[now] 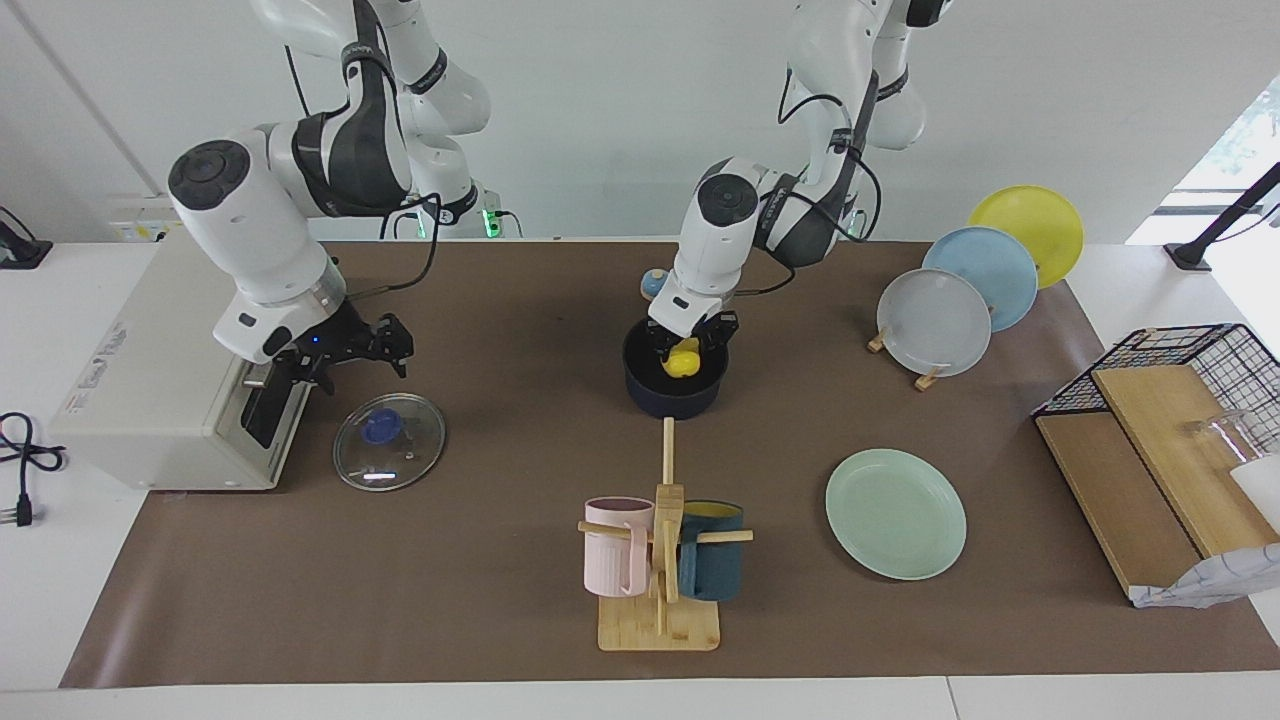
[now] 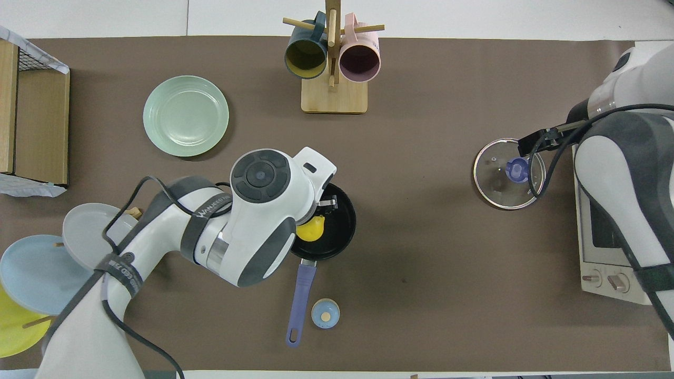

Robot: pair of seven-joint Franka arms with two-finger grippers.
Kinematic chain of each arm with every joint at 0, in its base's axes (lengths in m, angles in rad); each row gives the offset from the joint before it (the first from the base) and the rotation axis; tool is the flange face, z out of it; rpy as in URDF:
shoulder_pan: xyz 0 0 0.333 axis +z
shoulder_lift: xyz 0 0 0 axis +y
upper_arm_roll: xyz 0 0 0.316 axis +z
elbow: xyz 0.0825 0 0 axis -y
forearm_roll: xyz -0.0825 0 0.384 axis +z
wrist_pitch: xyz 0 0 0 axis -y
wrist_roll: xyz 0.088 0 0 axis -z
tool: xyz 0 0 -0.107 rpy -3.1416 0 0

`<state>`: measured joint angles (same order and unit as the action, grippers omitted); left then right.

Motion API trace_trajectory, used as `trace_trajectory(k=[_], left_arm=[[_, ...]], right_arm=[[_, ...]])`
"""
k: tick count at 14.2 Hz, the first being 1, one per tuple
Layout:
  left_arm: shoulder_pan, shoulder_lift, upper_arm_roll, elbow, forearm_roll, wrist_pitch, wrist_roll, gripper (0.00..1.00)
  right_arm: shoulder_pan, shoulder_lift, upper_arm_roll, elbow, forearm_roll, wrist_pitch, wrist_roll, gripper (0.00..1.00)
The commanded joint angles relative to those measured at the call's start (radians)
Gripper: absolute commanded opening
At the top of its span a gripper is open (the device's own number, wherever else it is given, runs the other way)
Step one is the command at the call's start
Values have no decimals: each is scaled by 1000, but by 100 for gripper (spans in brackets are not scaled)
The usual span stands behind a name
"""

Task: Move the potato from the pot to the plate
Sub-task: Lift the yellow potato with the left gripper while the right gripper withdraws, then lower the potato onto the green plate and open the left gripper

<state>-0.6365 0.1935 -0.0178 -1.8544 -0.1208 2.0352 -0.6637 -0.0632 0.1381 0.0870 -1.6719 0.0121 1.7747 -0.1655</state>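
I see the left claw [image 1: 686, 352] pinching the potato [image 1: 681, 361] over the pot [image 1: 676, 385] at mid-bench, the potato at rim height. The plate [image 1: 895, 513] lies bare toward the left arm's end, near the bench edge farthest from the robots. Mug rack [image 1: 661, 560] stands beside it; nothing lies between pot and plate. Right claw [image 1: 352, 345] spread, over the glass lid [image 1: 389, 441] beside the toaster oven [image 1: 165, 375].

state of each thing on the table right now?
Potato: clamped by the left gripper, lifted to the pot's rim.
Pot: uncovered, upright.
Glass lid: flat on the table.
Right gripper: open, over the lid.
Green plate: bare.
Mugs: hung on the rack.
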Motion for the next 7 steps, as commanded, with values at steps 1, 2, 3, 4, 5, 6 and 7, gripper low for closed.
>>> trace_trajectory(k=[1,2,3,4,5,6,7], left_arm=[[108,7,1,202,-20,-203,67,0],[162,17,2,239,-20,-236,126,0],[241,30,-1,260,-19,-253,197,0],[317,56,-2,297,-20,-259,278,0],[377,94,-2,352,-19,-262,353,0],[430,140,-2,406,-14,-266,406,0],[460,193,1,460,-14,-257,433,0]], right_arm=[[-3,-12,8,98,-76,-142,64,100],[12,-34,8,98,-78,-187,93,100],[11,-73,5,87,-63,-219,151,100],[17,-101,7,69,-61,-237,220,100],[41,-121,7,43,-61,-251,256,100],[61,-132,7,25,-60,-250,262,100],[63,-130,7,27,-61,-250,261,100]])
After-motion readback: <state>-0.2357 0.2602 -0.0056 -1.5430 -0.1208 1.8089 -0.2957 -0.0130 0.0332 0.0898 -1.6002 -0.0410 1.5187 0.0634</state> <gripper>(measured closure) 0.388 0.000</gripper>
